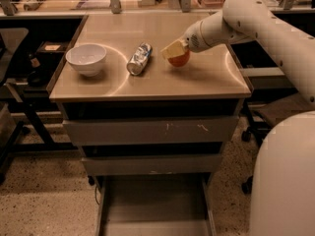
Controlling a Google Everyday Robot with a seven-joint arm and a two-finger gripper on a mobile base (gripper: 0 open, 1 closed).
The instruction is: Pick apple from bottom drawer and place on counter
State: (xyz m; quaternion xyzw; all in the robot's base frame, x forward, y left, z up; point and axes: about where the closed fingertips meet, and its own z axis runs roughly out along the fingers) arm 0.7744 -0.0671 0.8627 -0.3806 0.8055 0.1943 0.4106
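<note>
The red-orange apple (180, 60) is low over the beige counter (197, 82), right of centre, at or just above its surface. My gripper (173, 51) reaches in from the right on the white arm, and its pale fingers (171, 48) close over the apple's top and left side. The bottom drawer (155, 208) is pulled open below, its plain grey floor bare. The two shallower drawers above it are shut.
A white bowl (86, 58) sits on the counter's left side. A silver can (140, 58) lies between the bowl and the apple. A cluttered desk runs behind, and office chair bases stand at left and right. My white body fills the lower right.
</note>
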